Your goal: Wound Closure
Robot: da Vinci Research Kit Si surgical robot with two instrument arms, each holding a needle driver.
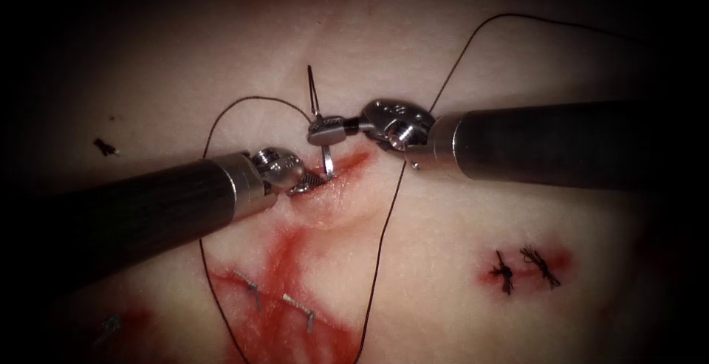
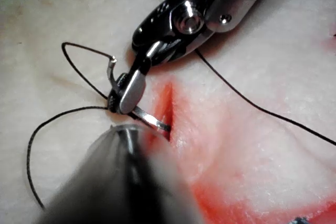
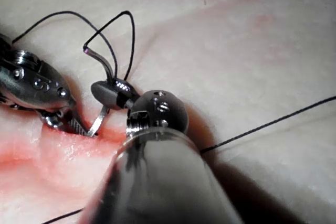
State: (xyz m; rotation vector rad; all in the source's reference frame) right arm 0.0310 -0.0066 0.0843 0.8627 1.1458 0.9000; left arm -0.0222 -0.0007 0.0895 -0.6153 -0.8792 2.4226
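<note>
Standing nearly upright over the cut, the needle is clamped by the right tool about midway along its curve, with its swaged end and the attached thread pointing up and its tip end down at the cut's red opening. In the right wrist view the needle runs through the closed jaws of the right tool and its lower end meets the left tool at the edge of the cut; whether the tip has entered the tissue cannot be told. The left tool lies at the left side of the cut, its jaws narrow and touching the tissue edge by the needle tip; whether they hold anything cannot be told. The thread loops from the needle's upper end over the tissue left of the cut, and another run trails down past the right tool's wrist. Red fluid stains the tissue below the cut. Two dark knotted stitches sit well to the right of the cut, near the tissue's right edge.
</note>
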